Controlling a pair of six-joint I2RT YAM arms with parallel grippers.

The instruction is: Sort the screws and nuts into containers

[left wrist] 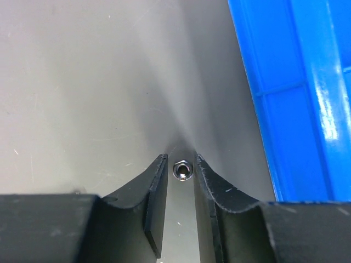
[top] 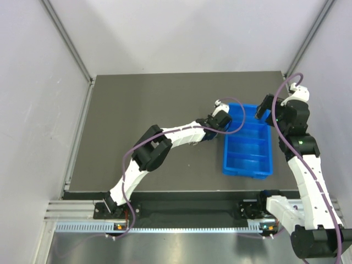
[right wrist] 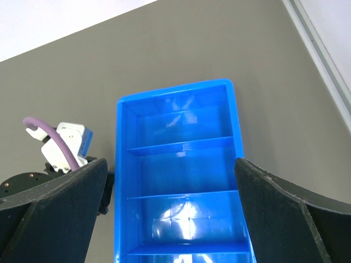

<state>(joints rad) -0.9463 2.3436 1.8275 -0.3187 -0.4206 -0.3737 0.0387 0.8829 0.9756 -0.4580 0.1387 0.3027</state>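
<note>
**Nut position.** One nut (left wrist: 181, 170) lies flat on the worktop (top: 137, 99) with its bore facing up. It sits directly between the fingertips of the left gripper (left wrist: 181, 156). Being ring-shaped, it has no long axis to align with.

**Left gripper.** The jaws stand only slightly apart. In the left wrist view a thin gap shows on each side of the nut, so they bracket the nut but do not appear to clamp it. Nothing is lifted.

**Container.** The blue four-compartment tray (left wrist: 296, 82) lies just beside the left gripper, to its right in the wrist view. Its long axis runs away from the arm bases. The compartments in view appear empty. No screws are visible.

**Right gripper.** The right gripper (right wrist: 170, 161) hangs above the far end of the tray with its jaws wide apart, holding nothing.

**Next move (judgement).** The left arm is nearer. It should close squarely on the nut, lift, then carry it right over the tray wall.
</note>
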